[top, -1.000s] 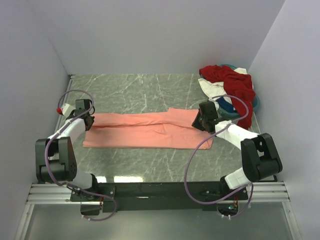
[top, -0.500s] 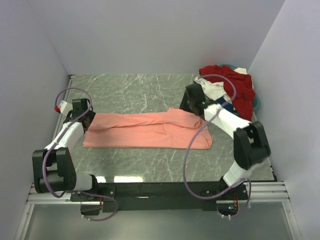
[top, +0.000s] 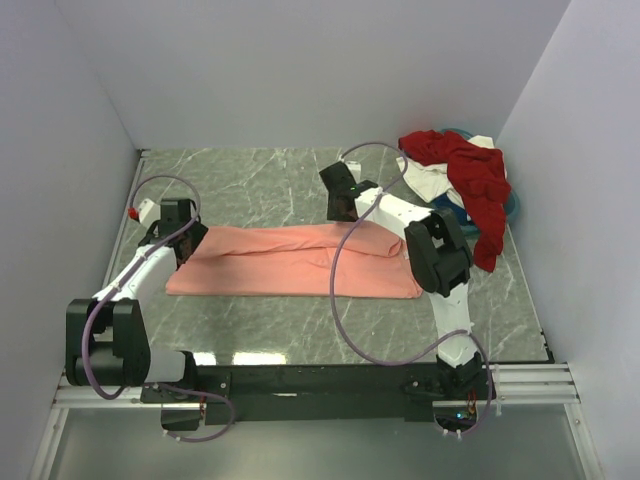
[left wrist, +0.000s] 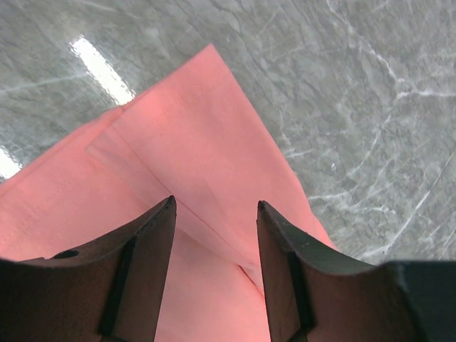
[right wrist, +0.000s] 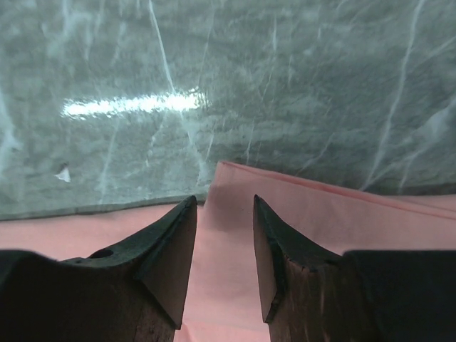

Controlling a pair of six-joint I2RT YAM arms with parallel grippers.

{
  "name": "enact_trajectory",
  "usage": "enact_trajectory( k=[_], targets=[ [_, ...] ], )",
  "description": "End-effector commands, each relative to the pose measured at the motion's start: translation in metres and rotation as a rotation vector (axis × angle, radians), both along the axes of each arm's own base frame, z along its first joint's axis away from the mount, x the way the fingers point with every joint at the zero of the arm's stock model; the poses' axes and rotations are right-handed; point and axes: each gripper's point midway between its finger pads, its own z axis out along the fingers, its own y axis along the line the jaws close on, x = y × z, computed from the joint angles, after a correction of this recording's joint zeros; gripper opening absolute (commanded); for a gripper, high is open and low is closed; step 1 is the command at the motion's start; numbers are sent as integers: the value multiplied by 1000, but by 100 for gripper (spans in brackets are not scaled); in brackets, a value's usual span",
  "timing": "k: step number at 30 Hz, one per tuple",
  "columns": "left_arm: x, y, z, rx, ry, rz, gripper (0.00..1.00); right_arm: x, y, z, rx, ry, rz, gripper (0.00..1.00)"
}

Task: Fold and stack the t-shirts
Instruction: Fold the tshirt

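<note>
The salmon-pink t-shirt (top: 290, 262) lies flat on the table as a long folded strip running left to right. My left gripper (top: 186, 236) is open above its left end; the left wrist view shows the cloth (left wrist: 192, 128) below the spread jaws (left wrist: 216, 203), with a fold corner ahead. My right gripper (top: 342, 206) is open at the middle of the strip's far edge; in the right wrist view the jaws (right wrist: 224, 199) straddle a fold edge of the pink cloth (right wrist: 320, 214). The dark red shirt (top: 472, 170), the white shirt (top: 425, 180) and the teal-blue shirt (top: 512, 205) lie heaped at the back right.
The grey marble table (top: 260, 180) is closed in by white walls at the back and on both sides. The right arm reaches across the shirt's right half, and its cable loops over the cloth (top: 340, 290).
My right gripper has swung from the shirt's right end leftwards to the middle of its far edge. My left gripper has shifted slightly right over the left end.
</note>
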Motion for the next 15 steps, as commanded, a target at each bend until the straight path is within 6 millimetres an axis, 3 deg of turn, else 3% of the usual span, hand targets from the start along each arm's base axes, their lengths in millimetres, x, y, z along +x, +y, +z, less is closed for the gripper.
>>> enact_trajectory(
  k=[1,10,15],
  targets=[
    [7,-8,14,0,-45,-36,55,5,-1,5,-60,-17,-10,45],
    [5,-9,8,7,-32,-39,55,7,0,-10,-99,-14,-34,42],
    [4,-11,2,0,-22,-43,54,7,-1,-12,-100,-17,-36,29]
  ],
)
